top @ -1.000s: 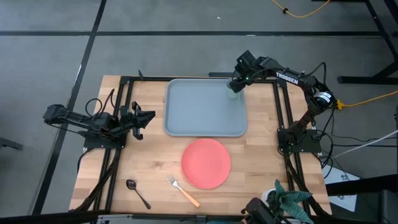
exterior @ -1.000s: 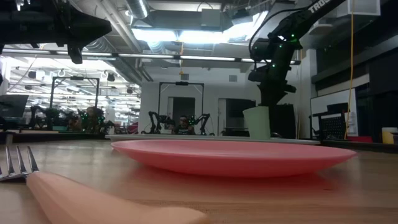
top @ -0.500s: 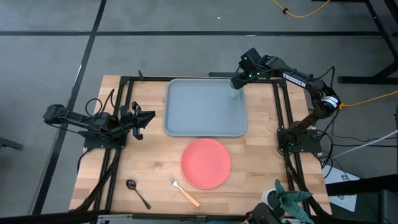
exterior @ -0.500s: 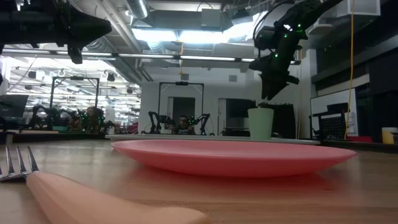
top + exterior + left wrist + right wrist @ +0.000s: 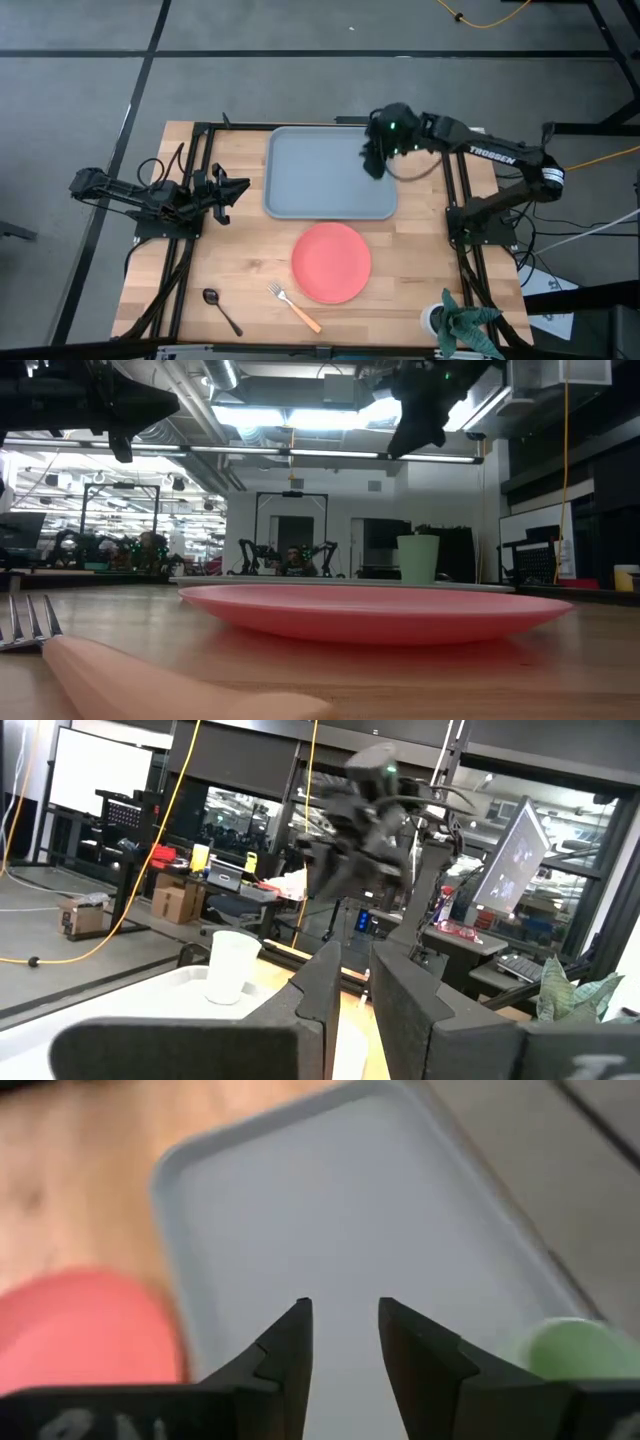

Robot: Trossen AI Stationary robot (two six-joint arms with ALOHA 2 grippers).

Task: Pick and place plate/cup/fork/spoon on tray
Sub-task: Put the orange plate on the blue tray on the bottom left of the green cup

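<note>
1. On the right arm, to the right of the tray [image 5: 320, 180], "TROSSEN" is read in white.
2. Right pincer [image 5: 342, 1325] is seen empty, fingers parted, raised over the tray.
3. Cup [image 5: 418, 559] is stood upright in the tray's far right corner.
4. Plate [image 5: 331, 262], fork [image 5: 293, 306] and spoon [image 5: 221, 309] are left on the surface [image 5: 240, 250].
5. Left pincer [image 5: 232, 192] is parked at the left; a narrow gap is shown between its fingers.
</note>
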